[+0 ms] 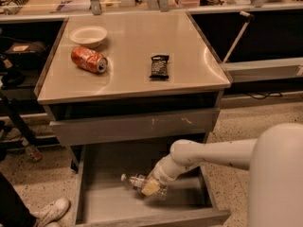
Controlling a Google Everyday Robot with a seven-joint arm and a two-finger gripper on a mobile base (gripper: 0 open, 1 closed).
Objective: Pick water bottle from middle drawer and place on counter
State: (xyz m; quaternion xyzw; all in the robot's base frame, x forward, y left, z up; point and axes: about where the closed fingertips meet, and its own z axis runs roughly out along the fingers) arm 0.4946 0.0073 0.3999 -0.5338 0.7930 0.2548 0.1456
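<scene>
The water bottle (134, 181), clear plastic with a white cap and a dark reddish band, lies on its side on the floor of the open middle drawer (104, 202). My gripper (152, 187) reaches down into the drawer from the right on the white arm and sits right over the bottle's body, its pale tip against it. The counter (137, 46) is the beige metal top above the drawers.
On the counter lie a dented red soda can (89, 59), a white bowl (88, 35) and a dark snack bar (159, 66). The scratched grey drawer front (135, 125) juts out above the open drawer. A person's shoe (51, 211) is at the lower left.
</scene>
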